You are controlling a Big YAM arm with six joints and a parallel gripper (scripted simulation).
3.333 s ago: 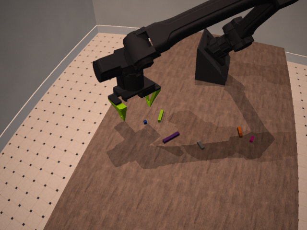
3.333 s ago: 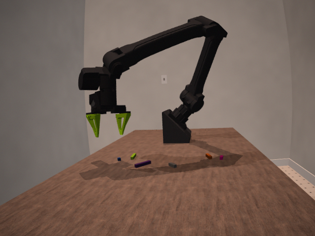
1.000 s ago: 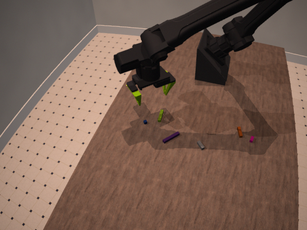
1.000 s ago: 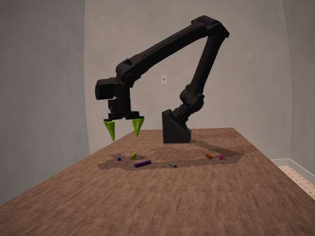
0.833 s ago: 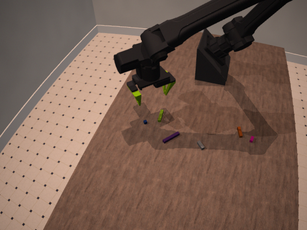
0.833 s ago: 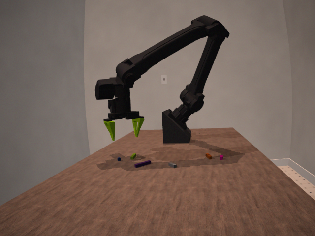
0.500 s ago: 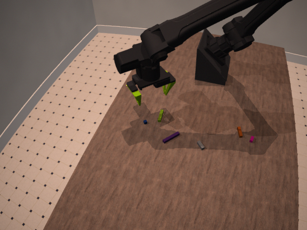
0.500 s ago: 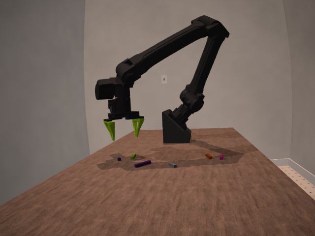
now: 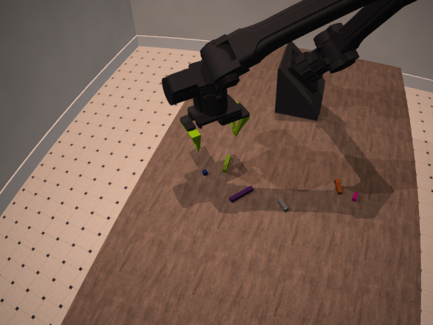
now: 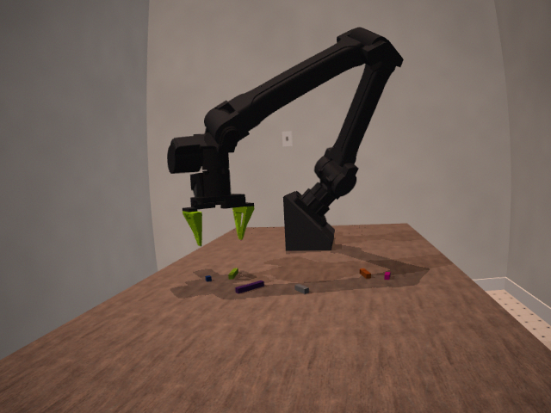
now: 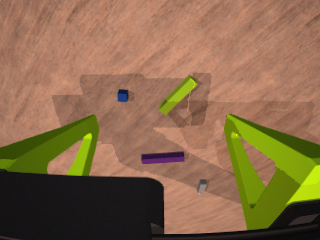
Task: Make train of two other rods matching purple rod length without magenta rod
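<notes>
Six rods lie apart on the table (image 9: 244,262); the gripper (image 9: 217,139) hangs above two of them.

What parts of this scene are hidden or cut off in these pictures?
- Top view: the arm's upper links run off the top edge, so the elbow is unseen.
- Wrist view: the orange rod and magenta rod fall outside the frame; the black end effector body covers the bottom.
- Wrist view: the grey rod is too small to judge its shape.
- Exterior view: the blue rod is a mere speck.

bare test rm | grey walls (image 10: 102,111) | tiled floor (image 9: 87,168) | wood table (image 10: 311,347) | 1 wall plate (image 10: 287,138)
</notes>
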